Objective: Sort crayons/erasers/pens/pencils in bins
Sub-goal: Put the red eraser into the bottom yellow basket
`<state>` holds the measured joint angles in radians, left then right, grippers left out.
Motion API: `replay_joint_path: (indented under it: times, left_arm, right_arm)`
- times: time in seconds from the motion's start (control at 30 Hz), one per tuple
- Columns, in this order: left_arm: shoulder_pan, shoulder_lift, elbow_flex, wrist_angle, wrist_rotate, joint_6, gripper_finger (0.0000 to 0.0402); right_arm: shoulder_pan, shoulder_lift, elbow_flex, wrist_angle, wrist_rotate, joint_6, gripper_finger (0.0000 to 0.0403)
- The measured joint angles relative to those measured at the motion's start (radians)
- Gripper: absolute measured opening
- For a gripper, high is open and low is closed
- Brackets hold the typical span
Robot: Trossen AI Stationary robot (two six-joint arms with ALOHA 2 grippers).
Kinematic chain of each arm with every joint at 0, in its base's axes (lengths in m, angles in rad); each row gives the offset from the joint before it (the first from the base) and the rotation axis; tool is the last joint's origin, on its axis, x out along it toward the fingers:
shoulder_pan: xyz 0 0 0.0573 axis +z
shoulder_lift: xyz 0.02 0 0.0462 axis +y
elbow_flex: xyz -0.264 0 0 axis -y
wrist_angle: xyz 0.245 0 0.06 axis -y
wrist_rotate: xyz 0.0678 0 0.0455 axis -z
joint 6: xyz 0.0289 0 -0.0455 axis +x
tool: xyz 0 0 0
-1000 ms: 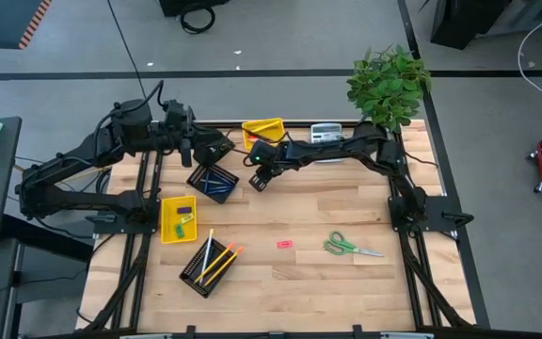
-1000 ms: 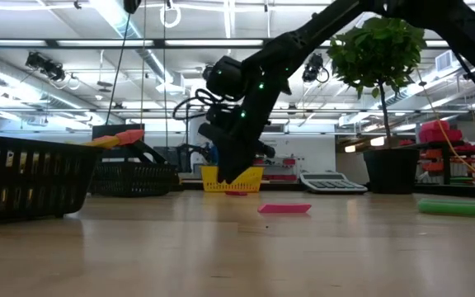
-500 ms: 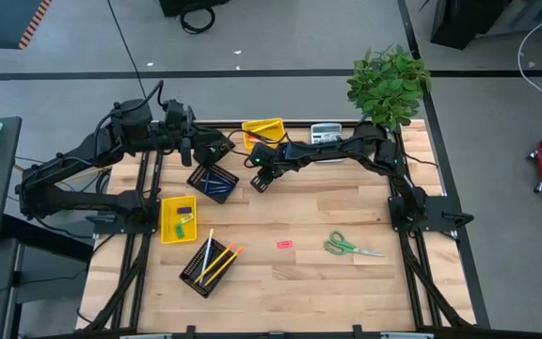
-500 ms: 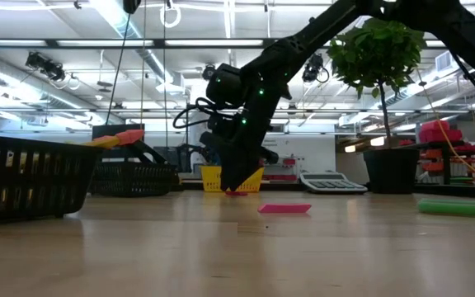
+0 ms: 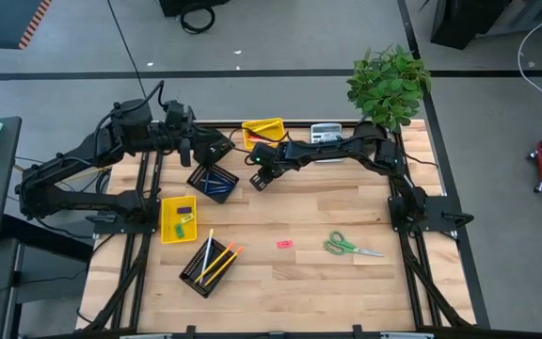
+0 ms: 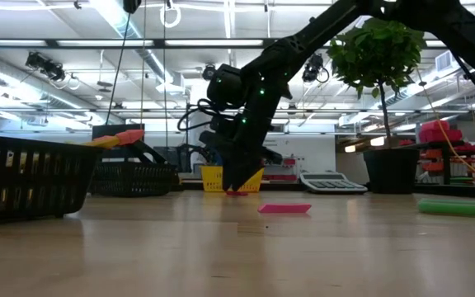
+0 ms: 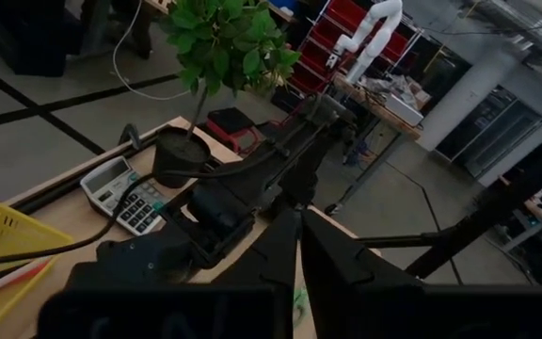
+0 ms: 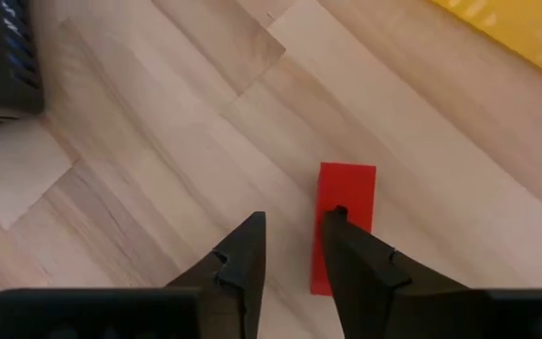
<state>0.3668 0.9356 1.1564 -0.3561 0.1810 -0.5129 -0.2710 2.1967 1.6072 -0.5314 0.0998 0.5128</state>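
My right gripper stands open, slanting down over the far middle of the table, its tips close to the wood. A red eraser lies flat on the table under one of its fingers; bare wood shows between the two fingers. My left gripper hovers shut and nearly level above a black mesh bin that holds blue pens, with nothing between its fingers. A pink eraser lies flat near the table's middle. Pencils lie in a second black mesh bin. My right gripper has one fingertip over the near end of the red eraser, coming from above and slanting down. Whether that tip touches the eraser I cannot tell. The eraser lies flat on the table, along the finger.
A yellow bin and a grey calculator stand at the far edge, beside a potted plant. Another yellow bin with erasers sits at the left. Green-handled scissors lie to the right.
My right gripper has rolled a little at the wrist over the red eraser, and its fingertips have come slightly closer to the table. The eraser has kept its place.
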Motion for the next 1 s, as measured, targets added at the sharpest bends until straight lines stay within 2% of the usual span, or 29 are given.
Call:
replay_joint_path:
  times: [0.37,0.73,0.87,1.0]
  left_arm:
    - [0.0,0.0,0.0,-0.001,0.0,0.001,0.001]
    - [0.0,0.0,0.0,-0.004,0.027,0.01,0.0027]
    - [0.0,0.0,0.0,-0.011,0.027,0.025,0.0015]
    - [-0.005,0.0,0.0,-0.016,0.03,0.068,0.001]
  right_arm:
    - [0.005,-0.002,0.001,-0.064,-0.005,0.007,0.0085]
    - [0.037,-0.063,-0.006,-0.136,-0.1,0.062,0.0024]
    - [0.033,-0.113,-0.003,-0.147,-0.076,0.062,0.0007]
    - [0.039,-0.172,-0.003,-0.153,-0.018,0.06,0.0006]
